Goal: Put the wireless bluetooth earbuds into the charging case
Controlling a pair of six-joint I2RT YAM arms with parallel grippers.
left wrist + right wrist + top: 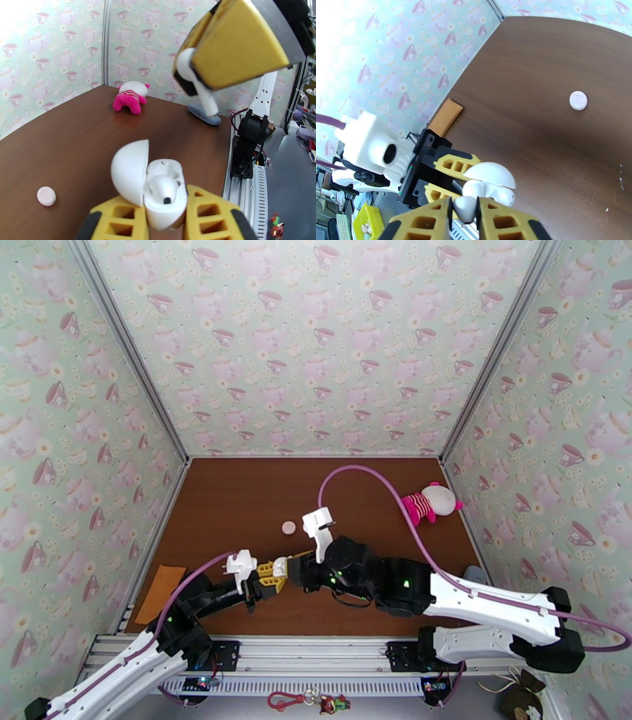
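Near the table's 6 o'clock edge in the top view, the two arms meet nose to nose. The left gripper [166, 215] is clamped on the charging case [164, 203], a yellow finger pressing each flank. It holds the case upright with the lid [128, 169] thrown back toward 9 o'clock in its own wrist view. One socket looks filled by a seated earbud [166, 188] (a dark dot shows on its crown). The socket at 12 o'clock of it looks free, though this angle leaves some doubt.

The right gripper [465, 216] is pinched narrowly on the head of the held earbud [197, 85]. That bud hangs above the case and apart from it, with its stem slanting down toward 5 o'clock in the left wrist view.

I judge the step in hand to be seating this second bud. The next move calls for turning the stem in line with the free socket, then lowering it straight along that line while the left arm keeps the case steady. The pinch should loosen only once the bud sits home, and a skewed entry could catch the rim or nudge the lid.

A second round case [288, 527] lies shut on the table [237, 500], near the grippers at their 12 o'clock. A pink plush toy [430, 503] lies well apart at 2 o'clock.
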